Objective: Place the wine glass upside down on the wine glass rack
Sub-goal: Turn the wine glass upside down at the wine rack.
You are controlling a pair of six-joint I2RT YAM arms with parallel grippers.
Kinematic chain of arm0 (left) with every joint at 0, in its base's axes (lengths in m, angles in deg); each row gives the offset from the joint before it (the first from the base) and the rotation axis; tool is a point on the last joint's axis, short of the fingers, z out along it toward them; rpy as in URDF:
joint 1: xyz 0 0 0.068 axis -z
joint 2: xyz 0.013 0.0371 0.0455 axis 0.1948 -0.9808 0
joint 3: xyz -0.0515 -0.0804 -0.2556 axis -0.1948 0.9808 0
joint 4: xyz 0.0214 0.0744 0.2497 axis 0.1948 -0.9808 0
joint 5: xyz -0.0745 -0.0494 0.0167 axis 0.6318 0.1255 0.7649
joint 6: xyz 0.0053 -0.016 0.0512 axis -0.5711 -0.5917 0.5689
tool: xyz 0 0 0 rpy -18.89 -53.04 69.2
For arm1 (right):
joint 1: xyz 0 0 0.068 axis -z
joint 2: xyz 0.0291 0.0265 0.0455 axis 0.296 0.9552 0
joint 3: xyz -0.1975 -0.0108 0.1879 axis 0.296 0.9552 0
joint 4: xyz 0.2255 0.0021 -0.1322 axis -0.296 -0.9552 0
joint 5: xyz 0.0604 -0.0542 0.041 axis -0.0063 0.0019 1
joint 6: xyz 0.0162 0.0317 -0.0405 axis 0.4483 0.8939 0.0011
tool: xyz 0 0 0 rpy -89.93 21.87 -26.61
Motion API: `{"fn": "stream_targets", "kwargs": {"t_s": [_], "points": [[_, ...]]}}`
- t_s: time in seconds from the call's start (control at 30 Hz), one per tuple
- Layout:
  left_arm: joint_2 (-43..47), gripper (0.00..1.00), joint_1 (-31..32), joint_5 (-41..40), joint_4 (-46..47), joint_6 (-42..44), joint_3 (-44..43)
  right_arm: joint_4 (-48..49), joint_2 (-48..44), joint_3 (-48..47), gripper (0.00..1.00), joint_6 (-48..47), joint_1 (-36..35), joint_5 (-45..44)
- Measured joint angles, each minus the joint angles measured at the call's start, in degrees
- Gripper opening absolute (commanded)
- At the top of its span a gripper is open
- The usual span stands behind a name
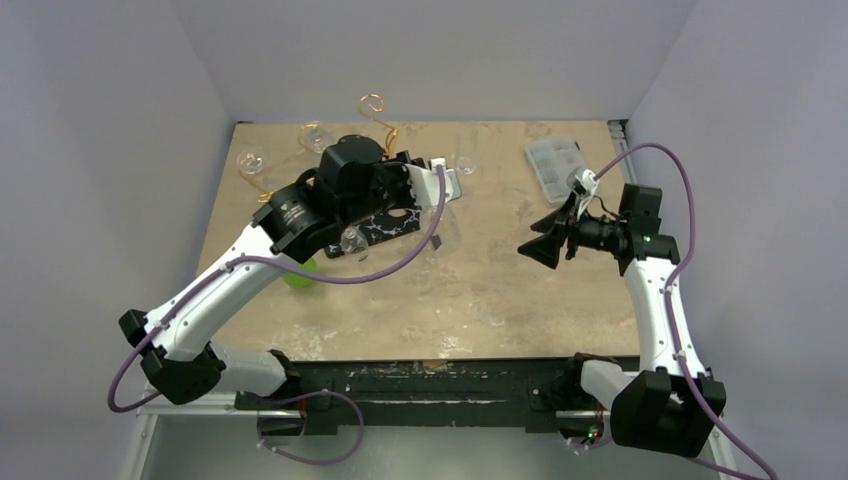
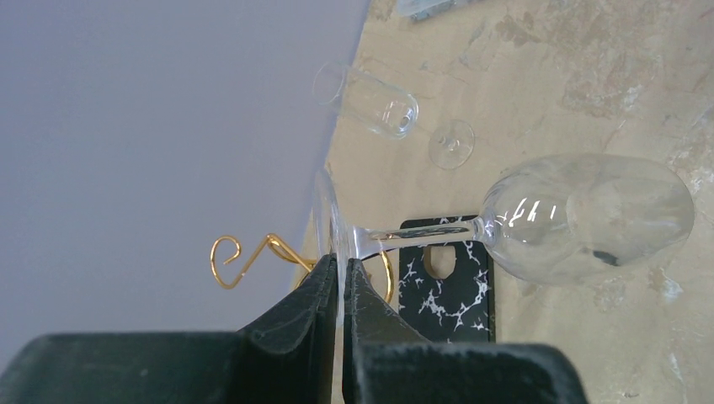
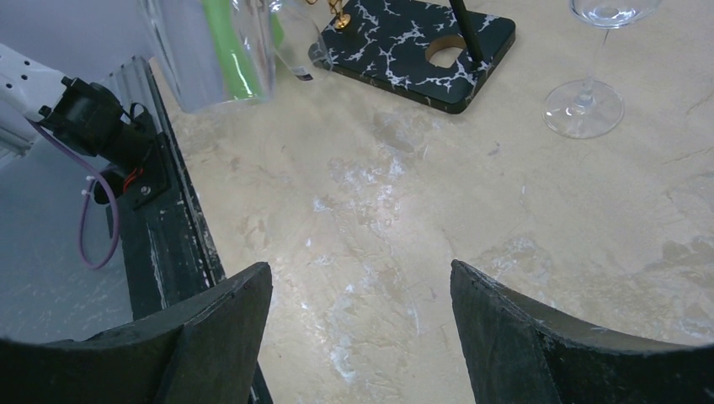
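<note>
My left gripper (image 2: 341,263) is shut on the thin round foot of a clear wine glass (image 2: 589,219). The glass hangs upside down in the air, stem upright and bowl pointing down, over the black white-veined board (image 2: 446,290). In the top view its bowl (image 1: 352,240) shows just below the left wrist. The gold wire wine glass rack (image 2: 226,259) has a scroll loop just left of my fingers and another curl behind the glass's foot; its top loop (image 1: 373,103) rises behind the arm. My right gripper (image 1: 538,248) hangs open over bare table, holding nothing.
A second wine glass (image 3: 589,101) stands upright right of the board (image 3: 412,46). Two clear glasses (image 1: 250,160) (image 1: 312,135) sit by the rack at back left. A clear tumbler with something green (image 3: 223,50) stands near the front left. A plastic box (image 1: 555,160) lies back right.
</note>
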Motion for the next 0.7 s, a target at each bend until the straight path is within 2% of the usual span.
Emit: {"fn": "stream_targets", "kwargs": {"t_s": [0.7], "points": [[-8.68, 0.0, -4.46, -1.73, 6.84, 6.36, 0.0, -0.37, -0.07, 0.0, 0.76, -0.44, 0.0, 0.24]]}}
